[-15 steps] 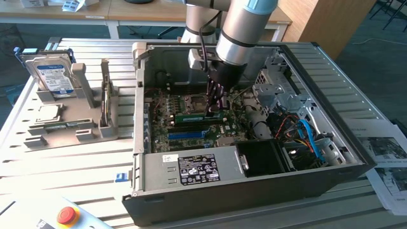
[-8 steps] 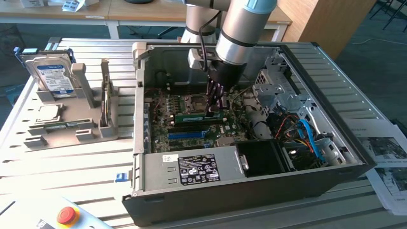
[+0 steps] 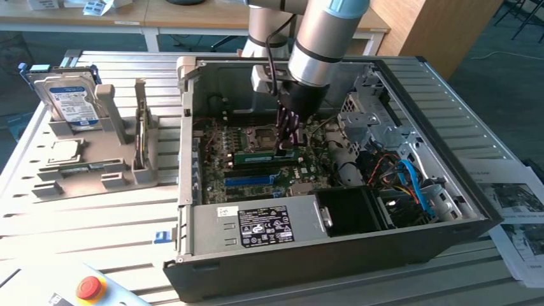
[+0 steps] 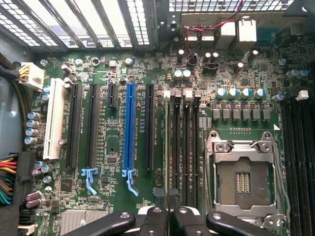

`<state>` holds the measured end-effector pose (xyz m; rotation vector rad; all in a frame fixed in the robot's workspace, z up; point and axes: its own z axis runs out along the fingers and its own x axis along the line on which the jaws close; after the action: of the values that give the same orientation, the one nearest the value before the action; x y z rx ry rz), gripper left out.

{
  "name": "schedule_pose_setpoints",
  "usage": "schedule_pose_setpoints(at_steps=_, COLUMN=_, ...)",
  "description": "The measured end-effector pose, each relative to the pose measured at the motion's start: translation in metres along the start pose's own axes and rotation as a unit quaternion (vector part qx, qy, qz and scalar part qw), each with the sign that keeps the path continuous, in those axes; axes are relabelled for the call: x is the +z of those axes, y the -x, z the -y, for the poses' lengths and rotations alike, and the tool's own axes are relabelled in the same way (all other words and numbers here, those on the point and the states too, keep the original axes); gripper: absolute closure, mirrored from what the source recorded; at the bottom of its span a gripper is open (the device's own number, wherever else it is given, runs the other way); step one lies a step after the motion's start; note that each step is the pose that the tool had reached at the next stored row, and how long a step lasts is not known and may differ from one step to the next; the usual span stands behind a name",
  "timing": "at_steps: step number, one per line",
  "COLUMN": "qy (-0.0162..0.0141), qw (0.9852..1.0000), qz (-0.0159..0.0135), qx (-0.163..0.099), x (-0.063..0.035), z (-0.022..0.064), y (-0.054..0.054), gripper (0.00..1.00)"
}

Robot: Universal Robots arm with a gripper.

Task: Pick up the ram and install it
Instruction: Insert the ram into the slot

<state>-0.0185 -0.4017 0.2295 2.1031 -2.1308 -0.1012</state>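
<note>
The ram (image 3: 259, 157), a thin green stick, lies along a memory slot on the motherboard (image 3: 246, 182) inside the open computer case (image 3: 255, 229), just in front of the empty processor socket (image 3: 259, 135). My gripper (image 3: 286, 150) reaches straight down into the case and is shut on the ram's top edge. In the wrist view the ram (image 4: 167, 147) shows edge-on in the slot row beside the socket (image 4: 241, 182), running away from my gripper (image 4: 169, 216). How deep it sits in the slot I cannot tell.
A grey fixture (image 3: 93, 178) at the exterior view's left holds a blue-labelled hard drive (image 3: 72, 102), a square processor chip (image 3: 64, 151) and a thin upright stick (image 3: 140, 121). Cables (image 3: 412, 178) and a drive cage crowd the case's right side. A red stop button (image 3: 89, 288) sits in front.
</note>
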Motion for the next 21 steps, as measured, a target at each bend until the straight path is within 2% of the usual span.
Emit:
schedule_pose_setpoints(at_steps=10, qy=-0.0061, qw=1.0000, qz=0.0012, qx=0.000, x=0.0001, z=-0.0005, y=0.0000, gripper=0.88)
schedule_pose_setpoints(at_steps=21, qy=-0.0077, qw=1.0000, qz=0.0013, qx=0.000, x=0.0001, z=-0.0011, y=0.0000, gripper=0.88)
